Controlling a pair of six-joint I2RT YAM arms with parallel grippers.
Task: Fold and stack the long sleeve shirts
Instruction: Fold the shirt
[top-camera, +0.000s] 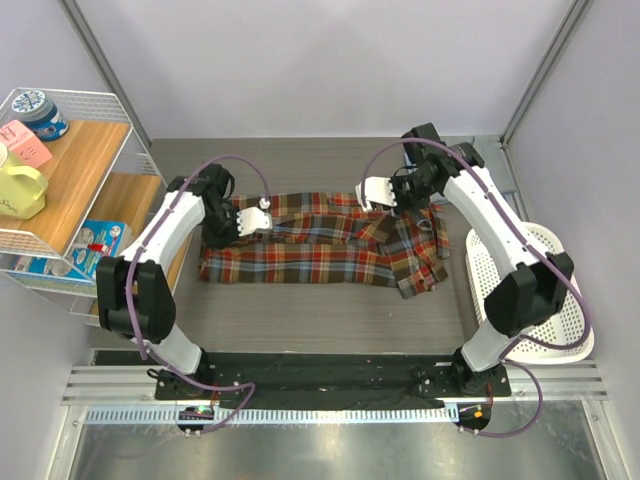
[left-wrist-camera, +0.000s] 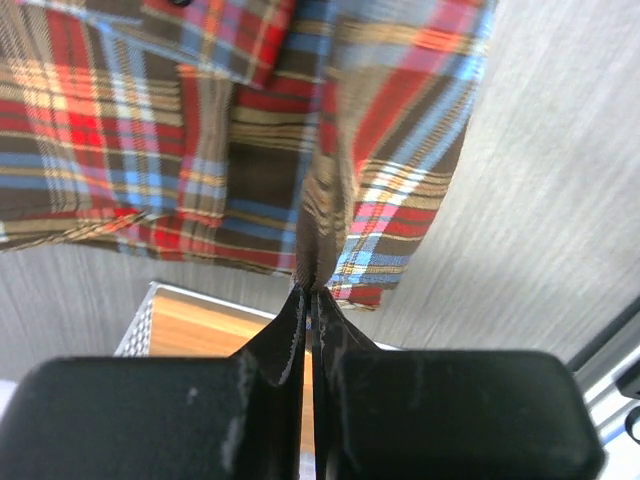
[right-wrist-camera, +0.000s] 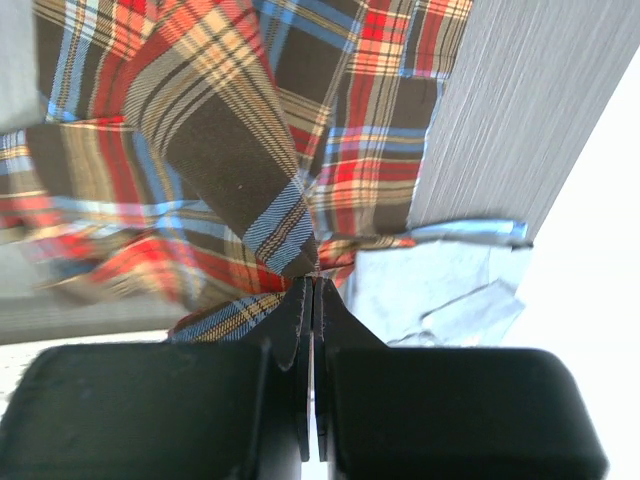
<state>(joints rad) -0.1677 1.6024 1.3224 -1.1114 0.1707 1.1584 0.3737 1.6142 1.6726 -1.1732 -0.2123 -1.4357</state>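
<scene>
White mesh basket (top-camera: 563, 343) beside plaid shirt (top-camera: 300, 252)

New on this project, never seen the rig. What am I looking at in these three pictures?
These are two robot arms bolted at the near edge of a grey table. The wide picture comes from a fixed camera above and behind them. The other two come from a camera on each wrist, looking along that arm's own black fingers.

A plaid flannel shirt lies spread across the table. The left hand is shut on a pinch of cloth near one end of it, and the right hand is shut on cloth near the other end. Each wrist view shows fabric caught between the closed fingertips.

A white mesh basket sits at the right edge. A wire shelf holding small items stands at the left.
</scene>
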